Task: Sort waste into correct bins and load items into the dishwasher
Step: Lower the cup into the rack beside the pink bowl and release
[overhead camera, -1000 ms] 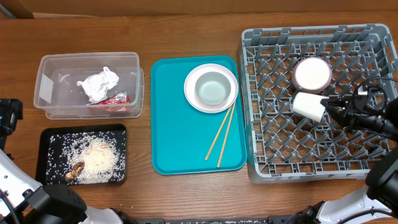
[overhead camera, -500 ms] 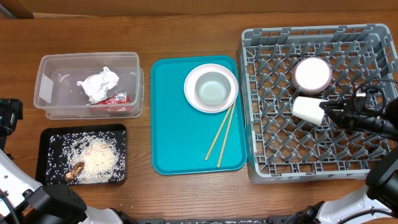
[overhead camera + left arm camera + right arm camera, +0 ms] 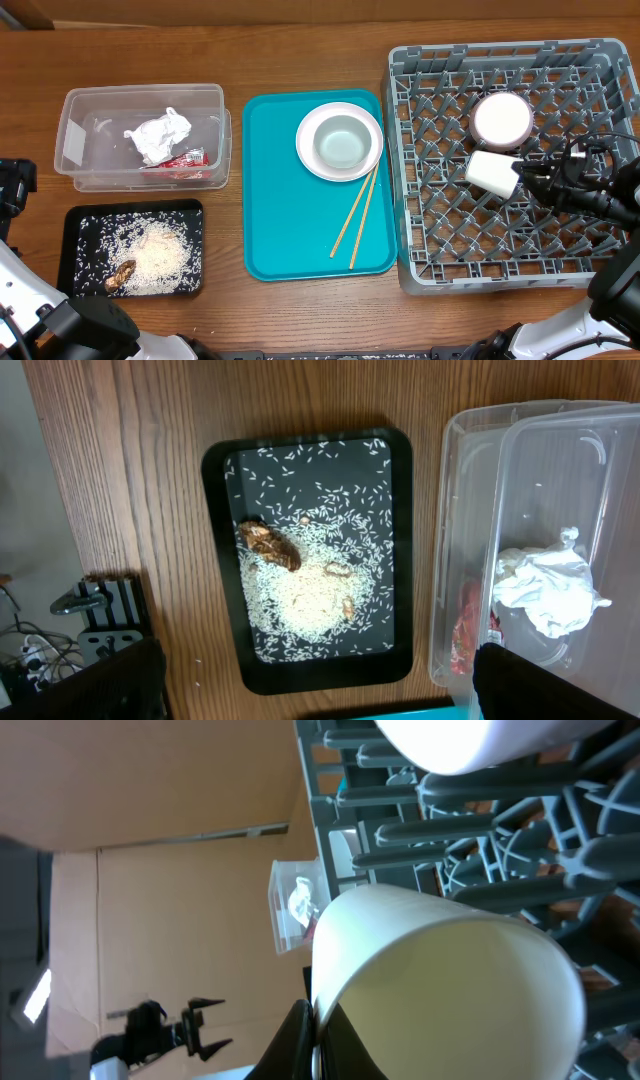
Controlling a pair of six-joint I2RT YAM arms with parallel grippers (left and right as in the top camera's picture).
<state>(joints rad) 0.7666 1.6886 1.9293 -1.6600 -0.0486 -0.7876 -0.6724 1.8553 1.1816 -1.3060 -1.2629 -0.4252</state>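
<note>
My right gripper (image 3: 524, 177) is shut on the rim of the small white cup (image 3: 491, 170), which lies tipped on its side over the pegs of the grey dishwasher rack (image 3: 420, 262). In the right wrist view the fingers (image 3: 300, 1035) pinch the cup (image 3: 440, 980) wall. A round white dish (image 3: 502, 118) rests in the rack behind it. A white plate (image 3: 340, 141) and two chopsticks (image 3: 356, 214) lie on the teal tray. The napkin (image 3: 158, 136) and red wrapper (image 3: 185, 159) are in the clear tub (image 3: 75, 150). Rice (image 3: 310, 590) fills the black tray (image 3: 225, 560), below my open, empty left gripper (image 3: 315, 672).
The teal tray (image 3: 290, 225) sits between the bins and the rack. My left arm (image 3: 14, 190) stays at the table's left edge. The rack's lattice wall (image 3: 500, 52) rises around the right gripper. Bare wood runs along the back.
The cup has shifted slightly left and tipped further onto its side in the right gripper. The left arm has not moved.
</note>
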